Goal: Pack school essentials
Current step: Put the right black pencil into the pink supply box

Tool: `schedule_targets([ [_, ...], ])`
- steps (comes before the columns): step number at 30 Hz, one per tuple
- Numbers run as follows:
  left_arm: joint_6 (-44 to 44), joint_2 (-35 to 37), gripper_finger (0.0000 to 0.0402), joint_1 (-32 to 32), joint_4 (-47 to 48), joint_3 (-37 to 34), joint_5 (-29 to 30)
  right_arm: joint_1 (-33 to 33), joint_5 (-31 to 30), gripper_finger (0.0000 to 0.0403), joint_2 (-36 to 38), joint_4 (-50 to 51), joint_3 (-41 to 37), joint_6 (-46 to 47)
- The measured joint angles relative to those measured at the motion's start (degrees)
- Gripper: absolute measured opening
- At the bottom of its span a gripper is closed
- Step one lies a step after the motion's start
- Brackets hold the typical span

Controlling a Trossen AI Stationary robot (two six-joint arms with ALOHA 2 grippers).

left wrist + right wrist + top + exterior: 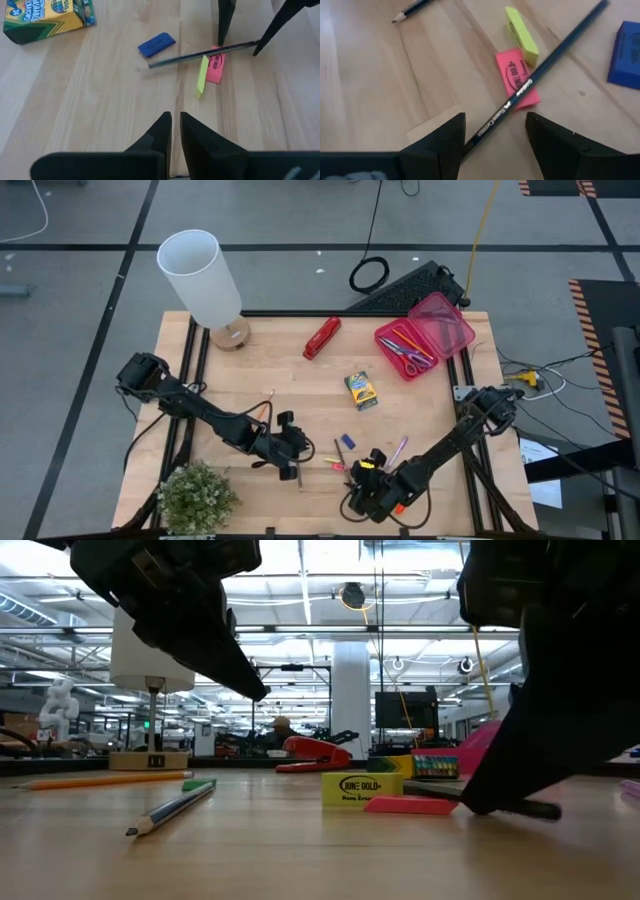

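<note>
The right hand (352, 476) sat low near the bottom centre of the high view, its two dark fingers spread wide on either side of a slim dark-blue pencil (540, 75) without pinching it. That pencil lay slanted across a flat pink eraser (516, 79), which touched a narrow yellow eraser (521, 34); a blue eraser (156, 44) lay just beside them on the pale wood grain.

The left hand (297, 473) hung to the left of this cluster, its fingers drawn nearly together with only a thin slit between them and nothing in it. A second pencil (172, 808), sharpened and dark-bodied, rested at lower left in the low view, with an orange pencil (105, 780) farther back.

The desk (300, 380) showed bare wood through its middle, between the hands and the green-yellow crayon box (361, 390) lying at centre. At upper right a pink plastic box (425, 335) stood open near the desk's edge, scissors (410, 352) inside it. A glossy red stapler (322, 337) lay at upper centre, a white cylindrical lamp (200, 278) on a round wooden base occupied the upper left corner, and a bushy green plant (197, 497) filled the lower left corner. A purple pen (397, 452) lay just above the right arm.
</note>
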State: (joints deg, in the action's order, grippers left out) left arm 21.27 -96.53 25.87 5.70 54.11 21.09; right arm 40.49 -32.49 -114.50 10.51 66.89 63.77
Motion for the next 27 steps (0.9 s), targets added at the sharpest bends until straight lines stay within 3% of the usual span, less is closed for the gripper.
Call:
schedule_targets([
  [6,0.0,0.0,0.0042,0.0,0.0,0.0,0.0,0.0,0.6,0.0168,0.0,0.6,0.0,-0.1],
  [15,0.2,0.0,0.0042,0.0,0.0,0.0,0.0,0.0,0.7,0.0021,0.0,3.0,0.0,-1.5],
  [17,0.2,0.0,0.0042,0.0,0.0,0.0,0.0,0.0,0.8,0.0013,0.2,3.1,0.0,-1.7],
  [23,0.5,0.0,0.0042,0.0,0.0,0.0,0.0,-0.2,2.0,0.004,3.4,9.6,-0.1,-1.2],
  [27,1.9,0.0,0.0042,0.2,0.0,0.0,0.0,-1.1,1.4,0.0024,7.3,14.9,-0.1,-4.4],
])
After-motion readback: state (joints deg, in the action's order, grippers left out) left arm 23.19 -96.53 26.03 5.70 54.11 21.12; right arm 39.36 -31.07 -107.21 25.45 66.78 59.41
